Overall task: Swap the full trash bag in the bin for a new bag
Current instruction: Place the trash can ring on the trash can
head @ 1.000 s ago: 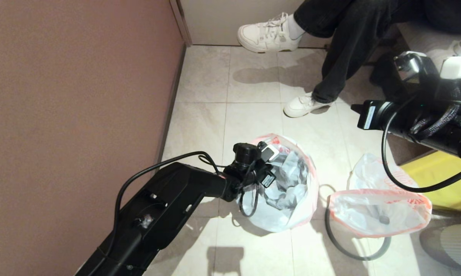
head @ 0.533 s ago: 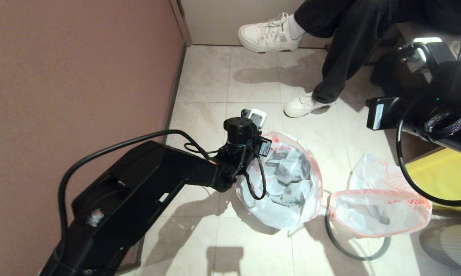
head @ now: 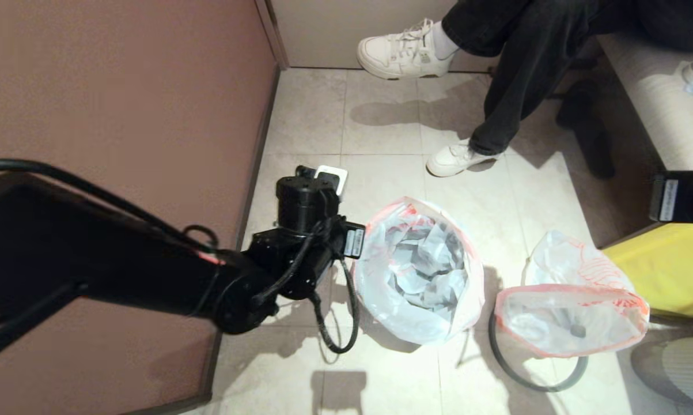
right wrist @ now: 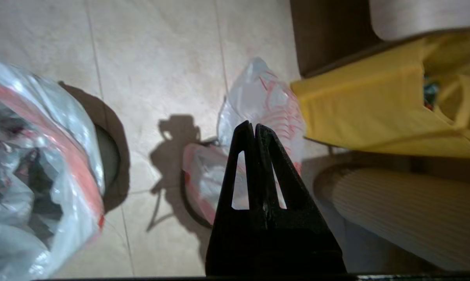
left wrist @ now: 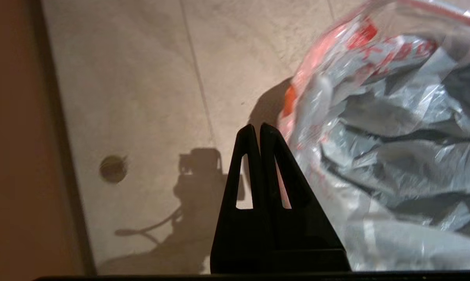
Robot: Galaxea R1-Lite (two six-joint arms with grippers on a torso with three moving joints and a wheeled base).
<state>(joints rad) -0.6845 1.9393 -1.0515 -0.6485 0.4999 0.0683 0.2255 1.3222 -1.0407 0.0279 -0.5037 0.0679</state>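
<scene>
Left pincer [left wrist: 257, 128] pressed together beside the new bag [head: 418, 271]; right pincer [right wrist: 251, 128] likewise, seemingly empty

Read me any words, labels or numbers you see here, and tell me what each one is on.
None can be read.
Red print on the bag in the bin: too blurred.
Red print on the loose bag right of it: too blurred.
White labels on the left arm and right arm: too small.
</scene>
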